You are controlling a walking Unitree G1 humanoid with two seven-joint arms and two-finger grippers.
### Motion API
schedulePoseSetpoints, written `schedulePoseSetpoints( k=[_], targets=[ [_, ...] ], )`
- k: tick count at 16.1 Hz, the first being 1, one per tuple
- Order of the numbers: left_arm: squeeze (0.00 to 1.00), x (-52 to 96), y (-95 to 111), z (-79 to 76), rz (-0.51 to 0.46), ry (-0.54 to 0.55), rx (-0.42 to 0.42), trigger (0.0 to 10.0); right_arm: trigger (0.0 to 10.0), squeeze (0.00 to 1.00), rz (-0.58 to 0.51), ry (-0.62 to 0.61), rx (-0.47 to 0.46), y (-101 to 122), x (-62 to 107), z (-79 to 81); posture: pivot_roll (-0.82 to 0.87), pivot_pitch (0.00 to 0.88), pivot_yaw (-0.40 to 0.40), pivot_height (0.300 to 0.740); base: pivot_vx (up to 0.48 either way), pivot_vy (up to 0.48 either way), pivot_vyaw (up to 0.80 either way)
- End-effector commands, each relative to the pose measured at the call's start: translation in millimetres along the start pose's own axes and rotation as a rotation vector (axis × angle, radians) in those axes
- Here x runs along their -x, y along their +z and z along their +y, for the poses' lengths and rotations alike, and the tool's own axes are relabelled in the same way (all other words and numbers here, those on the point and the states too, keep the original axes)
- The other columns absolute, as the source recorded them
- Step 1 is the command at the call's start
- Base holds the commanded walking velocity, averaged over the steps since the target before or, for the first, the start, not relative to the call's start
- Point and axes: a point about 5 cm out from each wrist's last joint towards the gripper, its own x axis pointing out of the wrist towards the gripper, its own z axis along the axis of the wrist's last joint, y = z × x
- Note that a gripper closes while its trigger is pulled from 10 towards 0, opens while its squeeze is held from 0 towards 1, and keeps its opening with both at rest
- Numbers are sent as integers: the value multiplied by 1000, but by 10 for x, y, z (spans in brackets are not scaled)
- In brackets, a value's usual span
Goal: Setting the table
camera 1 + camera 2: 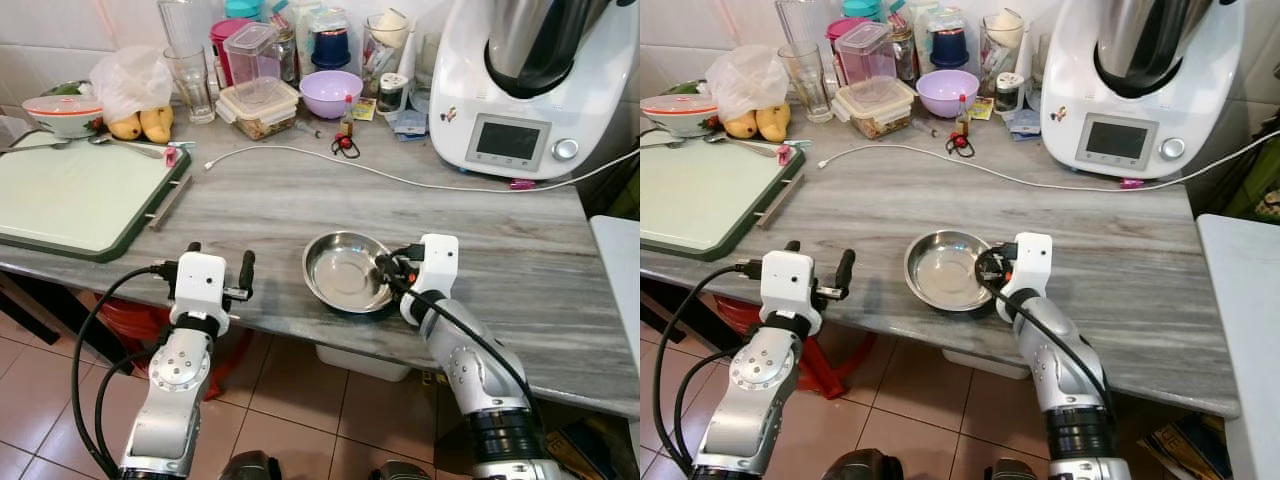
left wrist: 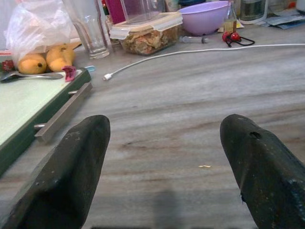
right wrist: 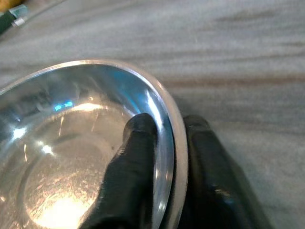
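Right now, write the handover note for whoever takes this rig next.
Right gripper: shut on the rim of the steel bowl, one finger inside, one outside.
Left gripper: open, holding nothing, over the counter's front edge left of the bowl.
Bowl sits on the counter near the front edge.
Done: bowl gripped.
Left: carry it to its place setting, then fetch the remaining tableware.

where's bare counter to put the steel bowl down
Free: the grey counter between the white cable and the steel bowl, and right of the bowl below the white appliance. Crowded: the back edge with containers, and the green tray at left.
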Motion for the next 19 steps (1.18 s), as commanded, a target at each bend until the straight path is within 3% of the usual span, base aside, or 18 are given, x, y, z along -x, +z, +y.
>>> schedulePoseSetpoints(
  k=[1,3,10,13,16,19],
  targets=[
    [0,-7,16,-11,0,-13,0,10000,10000,1000,38,-12,-3,-39,-5,-32,-25,32,44,740,0,0,0],
    [0,-26,20,8,2,-1,9,10000,10000,1000,2,-28,3,16,9,-63,-24,31,41,740,0,0,0],
    [0,-2,-14,22,22,31,25,10000,10000,1000,-267,39,16,394,189,68,-28,27,38,740,0,0,0],
    [0,8,-23,33,29,32,27,10000,10000,1000,-330,16,9,435,312,28,-29,26,37,740,0,0,0],
    [0,21,-32,35,38,33,37,10000,10000,1000,-391,-50,138,447,483,-36,-35,33,35,740,-296,0,0],
    [0,35,-48,24,43,36,47,10000,10000,1000,-389,-85,131,402,541,-79,-38,31,32,740,-316,0,0]
  ],
)
